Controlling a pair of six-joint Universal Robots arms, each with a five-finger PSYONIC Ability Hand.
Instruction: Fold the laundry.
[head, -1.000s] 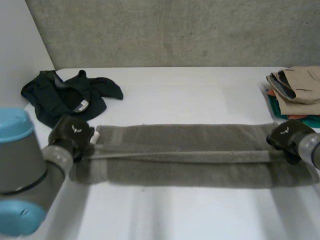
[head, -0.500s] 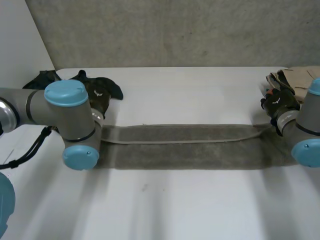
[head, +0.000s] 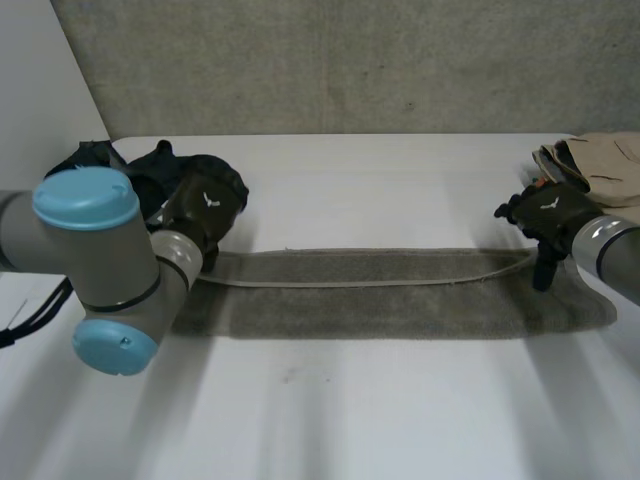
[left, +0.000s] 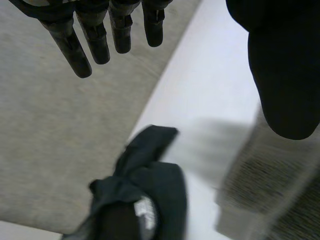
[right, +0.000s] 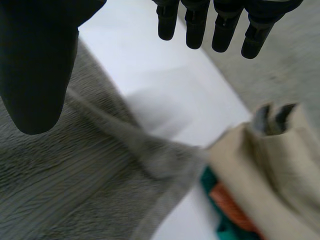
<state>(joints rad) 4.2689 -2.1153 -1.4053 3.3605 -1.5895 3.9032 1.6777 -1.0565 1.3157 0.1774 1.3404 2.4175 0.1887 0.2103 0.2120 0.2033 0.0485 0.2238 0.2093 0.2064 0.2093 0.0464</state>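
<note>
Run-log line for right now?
towel: folded lengthwise, flat | left hand: open, empty, at towel's left end | right hand: open, empty, at towel's right end

On the head view my left arm (head: 110, 270) covers the left end of the grey towel (head: 400, 295) and part of the dark garment (head: 95, 160), so I cannot see how that end lies. The left robot hand (head: 205, 205) sits in front of the garment; I cannot tell whether they touch. The pile of folded clothes (head: 600, 165) is cut off by the picture's edge. On the left wrist view the garment's white label (left: 145, 212) is too blurred to read, and the left thumb (left: 285, 65) hides part of the towel. On the right wrist view the pile is blurred and cut off, and the right thumb (right: 35, 55) masks some of the towel.
</note>
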